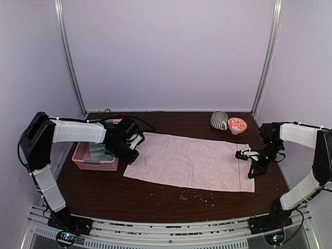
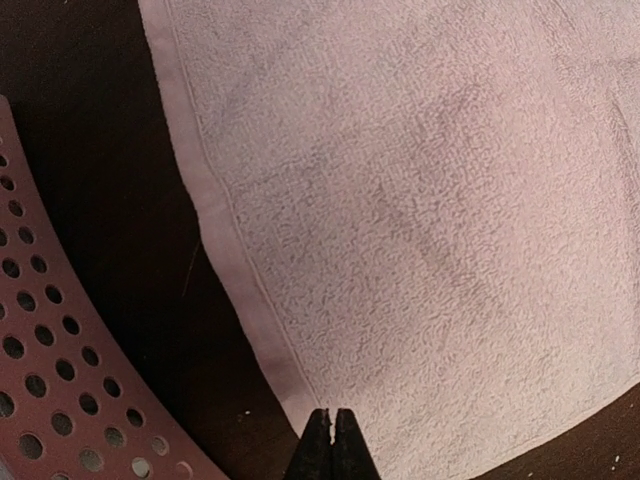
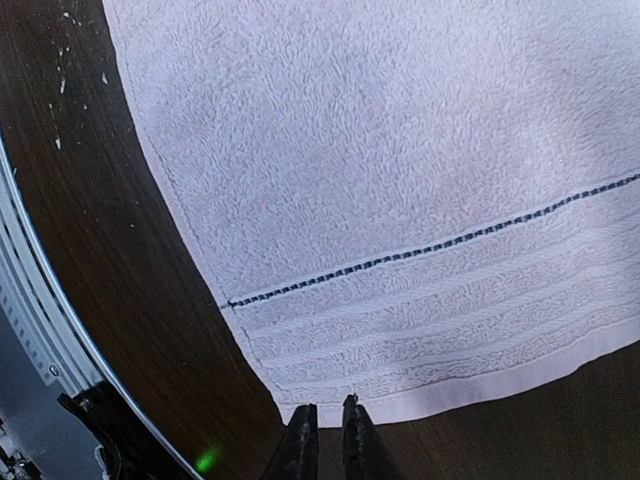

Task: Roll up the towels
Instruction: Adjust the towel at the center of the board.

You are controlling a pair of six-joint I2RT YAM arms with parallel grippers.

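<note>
left gripper (image 2: pixel 322 428): tips pressed together at the left hem of the pink towel (image 1: pixel 192 161), can't tell if cloth is caught. right gripper (image 3: pixel 325 418): jaws nearly together with a thin gap, at the banded right hem, grip unclear. Towel lies spread flat on the table (image 1: pixel 155 199). basket (image 1: pixel 96 166) is just beside its left edge, with the mug (image 1: pixel 218 120) and bowl (image 1: pixel 237 125) beyond its far right corner.

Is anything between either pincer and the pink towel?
Nothing visible does. The left pincer is shut right at the left hem of the pink towel; the right pincer sits at its striped right hem.
</note>
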